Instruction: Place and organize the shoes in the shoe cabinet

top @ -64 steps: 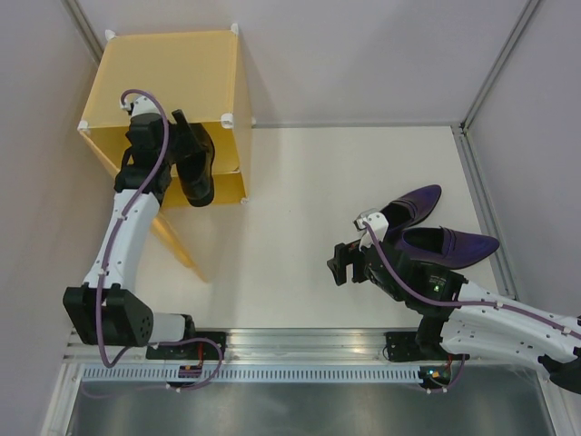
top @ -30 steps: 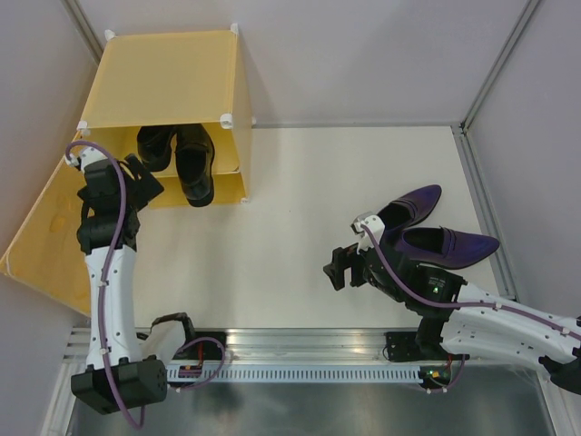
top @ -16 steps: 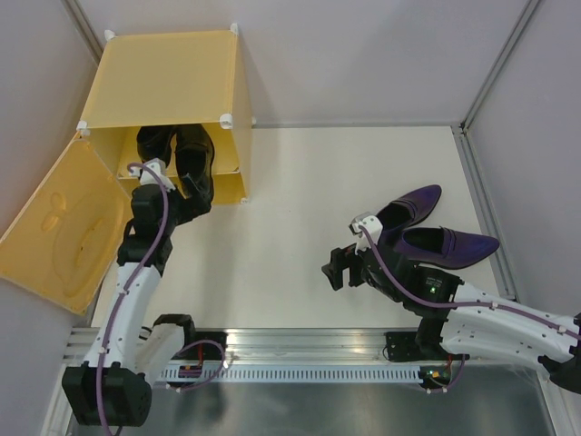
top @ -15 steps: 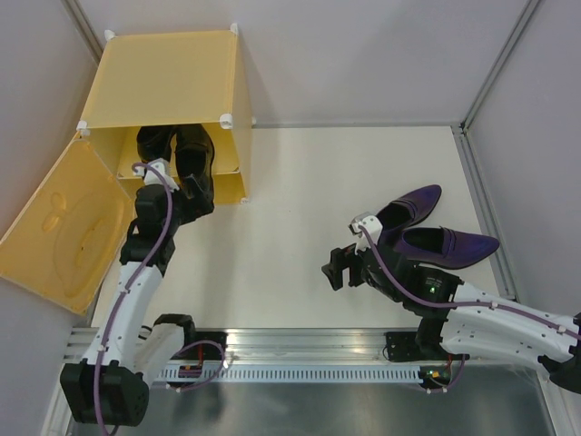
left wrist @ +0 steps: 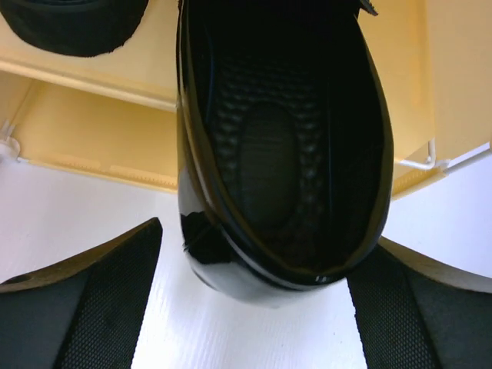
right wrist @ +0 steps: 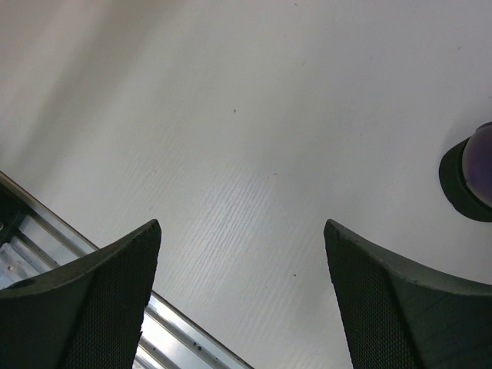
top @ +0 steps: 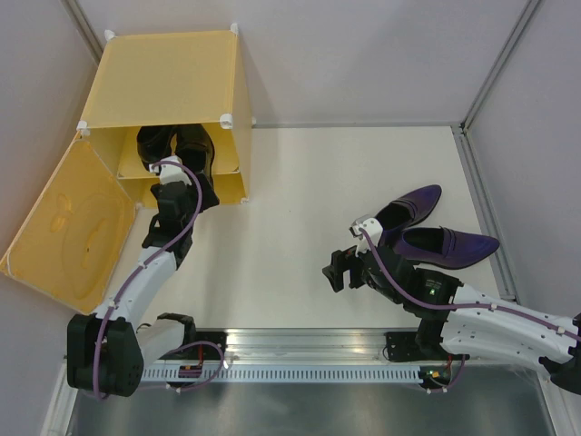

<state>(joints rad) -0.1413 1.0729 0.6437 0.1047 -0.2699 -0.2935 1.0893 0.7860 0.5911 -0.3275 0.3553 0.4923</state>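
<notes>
The yellow-orange shoe cabinet (top: 172,77) stands at the far left with its door (top: 68,218) swung wide open. Two glossy black shoes (top: 154,143) (top: 195,145) lie side by side on its shelf, heels outward. My left gripper (top: 201,186) is open. In the left wrist view its fingers (left wrist: 84,300) flank the heel of the right black shoe (left wrist: 284,154), which sticks out past the cabinet's front edge (left wrist: 92,173). The two dark purple shoes (top: 413,204) (top: 449,243) lie on the table at the right. My right gripper (top: 336,268) is open and empty, left of them.
The open door leans out over the table's left side. An aluminium rail (top: 300,341) runs along the near edge and also shows in the right wrist view (right wrist: 46,254). Grey walls enclose the table. A purple shoe's heel (right wrist: 469,173) is at the right wrist view's edge.
My left arm swung out left as the door opened wide, then came back. Its open gripper now sits at the right black shoe's heel. The right arm has barely moved.
</notes>
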